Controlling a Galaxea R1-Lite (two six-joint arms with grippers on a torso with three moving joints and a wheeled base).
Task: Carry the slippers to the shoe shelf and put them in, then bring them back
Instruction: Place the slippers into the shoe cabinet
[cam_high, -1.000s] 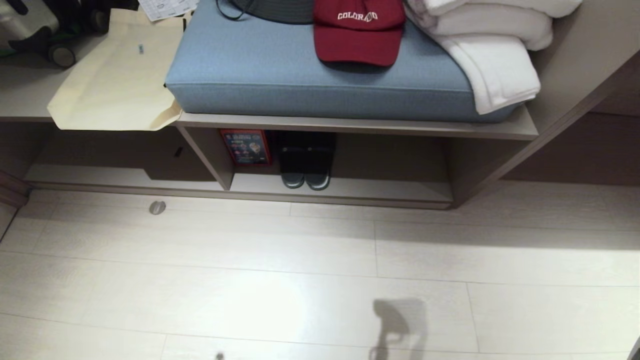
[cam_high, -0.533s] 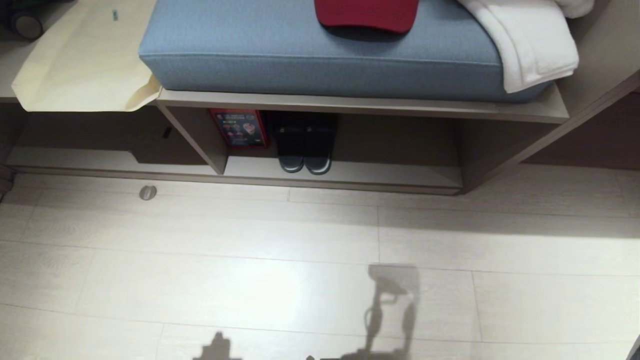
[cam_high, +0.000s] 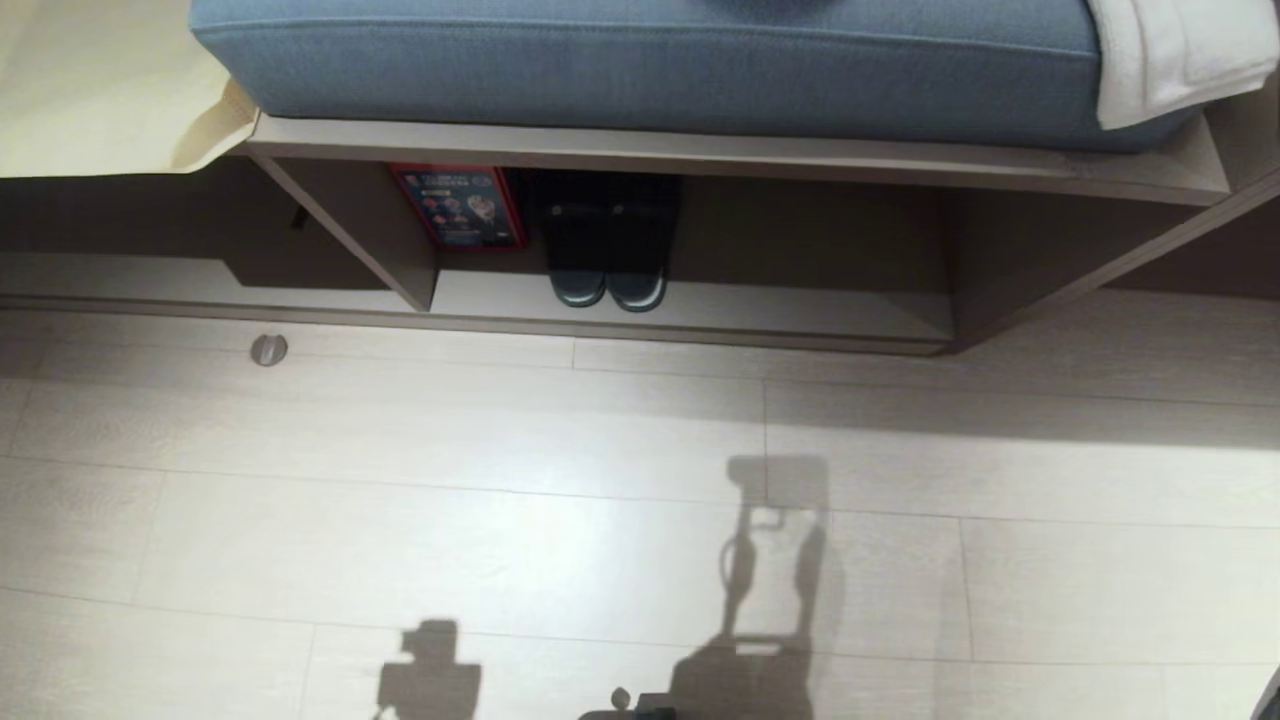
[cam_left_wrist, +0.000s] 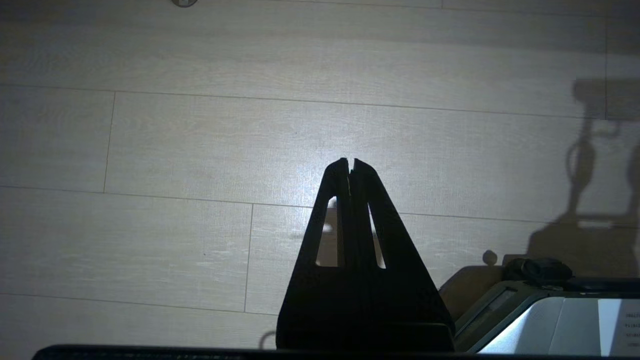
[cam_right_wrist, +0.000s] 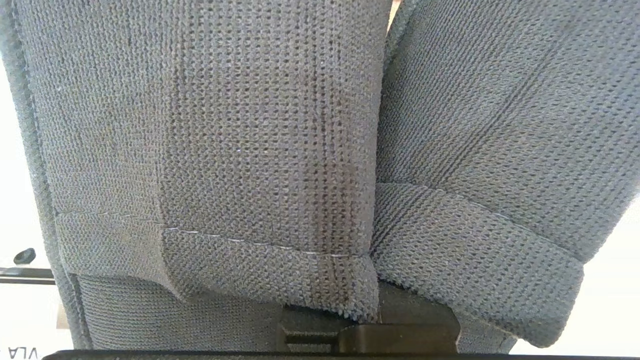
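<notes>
The slippers (cam_right_wrist: 280, 150), a slate grey-blue knitted pair, fill the right wrist view side by side. My right gripper (cam_right_wrist: 380, 320) is shut on them at the edge of their upper bands, and its fingertips are hidden behind the fabric. The shoe shelf (cam_high: 800, 315) is the low beige cubby under the bench in the head view, across a stretch of floor from me. My left gripper (cam_left_wrist: 350, 162) hangs shut and empty over the pale floor planks. Neither arm shows in the head view, only their shadows on the floor.
A blacker pair of slippers (cam_high: 607, 270) and a red printed box (cam_high: 460, 205) stand at the left of the cubby, next to a divider (cam_high: 340, 225). Above lie a blue cushion (cam_high: 640, 60), white towel (cam_high: 1170, 50) and cream bag (cam_high: 90, 90). A metal floor stop (cam_high: 269, 349) sits left.
The whole head view has shifted: bench and shelf slid up the picture, the red cap left the view, and more floor with the robot's shadow shows. The things themselves have not moved.
</notes>
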